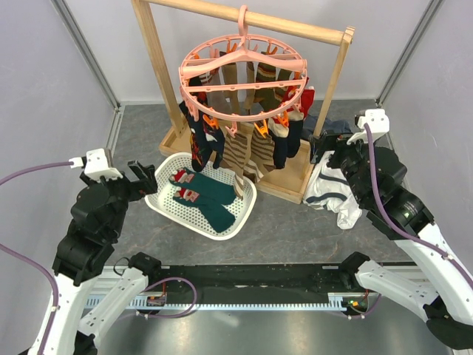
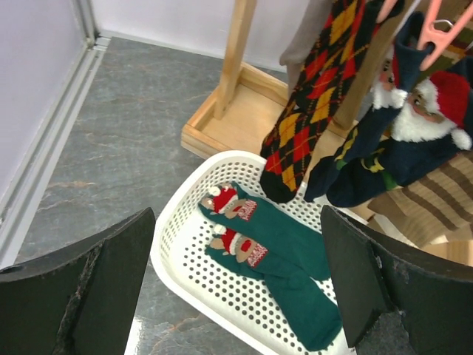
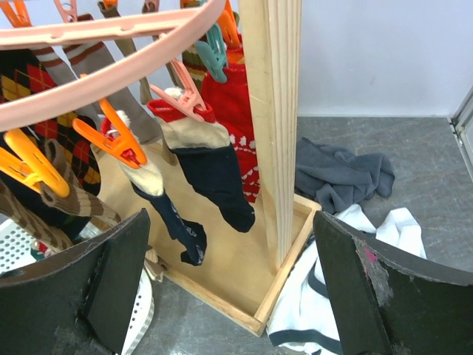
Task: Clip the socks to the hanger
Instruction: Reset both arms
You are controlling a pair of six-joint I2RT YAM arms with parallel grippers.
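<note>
The pink ring hanger (image 1: 244, 81) hangs by its hook from the wooden rack's top bar, and several socks (image 1: 244, 148) are clipped under it. Two dark teal socks (image 1: 208, 194) with red-hatted figures lie side by side in the white mesh basket (image 1: 222, 235). My left gripper (image 1: 142, 177) stands open just left of the basket. In its wrist view the teal socks (image 2: 284, 255) lie below and ahead of the left gripper (image 2: 236, 222). My right gripper (image 1: 324, 149) is open beside the rack's right post. Ahead of that right gripper (image 3: 230, 222) a navy sock (image 3: 214, 177) and a red sock (image 3: 235, 111) hang from clips.
The wooden rack (image 1: 159, 70) stands on a shallow wooden tray (image 1: 290, 186) behind the basket. A white garment (image 1: 336, 194) and a grey garment (image 3: 340, 174) lie heaped right of the tray, under my right arm. Grey walls close in both sides.
</note>
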